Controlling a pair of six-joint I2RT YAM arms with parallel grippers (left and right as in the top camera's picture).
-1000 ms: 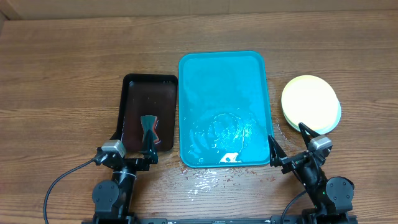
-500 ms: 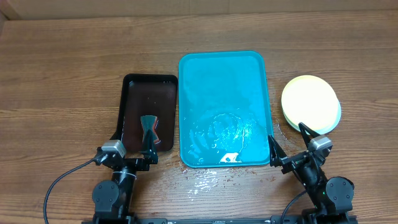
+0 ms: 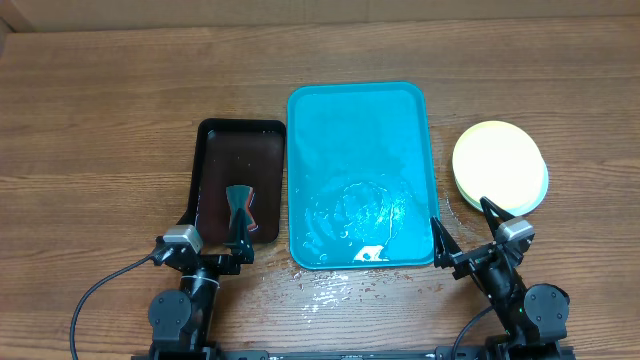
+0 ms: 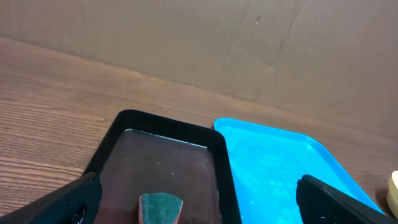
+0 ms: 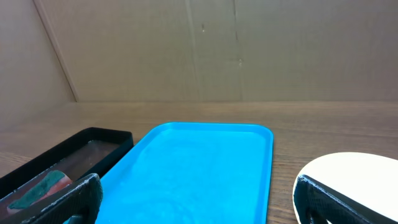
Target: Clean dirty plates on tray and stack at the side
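left gripper [image 3: 213,228]: my left fingers stand wide apart and hold nothing, at the near edge of the desk, left of the middle.
black tray [image 3: 240,124]: just ahead of my left fingers, its right wall touching or just beside the turquoise tray.
sponge [image 3: 240,205]: green-topped, lying in the near end of the black tray, between my left fingertips in the wrist view.
turquoise tray [image 3: 355,100]: mid-desk, no plate in it, wet sheen across its near half.
wet patch [image 3: 325,290]: on the wood between the tray's near rim and the near edge.
right gripper [image 3: 463,228]: my right fingers are spread wide too, and bare, at the near edge toward the right corner.
stack of plates [image 3: 495,160]: beside the tray toward the right edge, yellow-green on top, a blue rim showing beneath; i judge the task done.
risk, right: my outer right finger sits close to the stack's near rim; a careless swing could nudge the plates askew.
risk, left: dropping my left fingers would catch the black tray's rim or the sponge.
risk, wet: the slick wood could let a nudged tray slide.
open room: bare wood along the far edge and the whole left side; tight between tray and stack.
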